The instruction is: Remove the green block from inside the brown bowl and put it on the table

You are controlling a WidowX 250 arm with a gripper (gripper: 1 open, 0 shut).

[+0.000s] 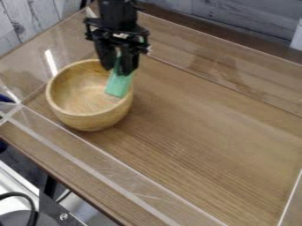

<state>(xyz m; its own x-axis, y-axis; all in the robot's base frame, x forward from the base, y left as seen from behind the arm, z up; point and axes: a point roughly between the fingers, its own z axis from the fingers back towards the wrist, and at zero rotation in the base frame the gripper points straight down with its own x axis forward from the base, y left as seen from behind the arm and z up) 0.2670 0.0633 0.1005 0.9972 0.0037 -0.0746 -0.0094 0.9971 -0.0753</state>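
The green block (119, 85) hangs upright from my gripper (122, 67), whose black fingers are shut on its upper end. The block's lower end is lifted above the right part of the brown bowl (78, 99), near its far right rim, and it no longer rests on the bowl's floor. The bowl is otherwise empty and sits on the table (200, 124) at the left. The gripper points straight down from the black arm at the top of the view.
Clear acrylic walls (71, 146) edge the table along the front and left sides. Bare wood-grain tabletop stretches to the right of the bowl and toward the front.
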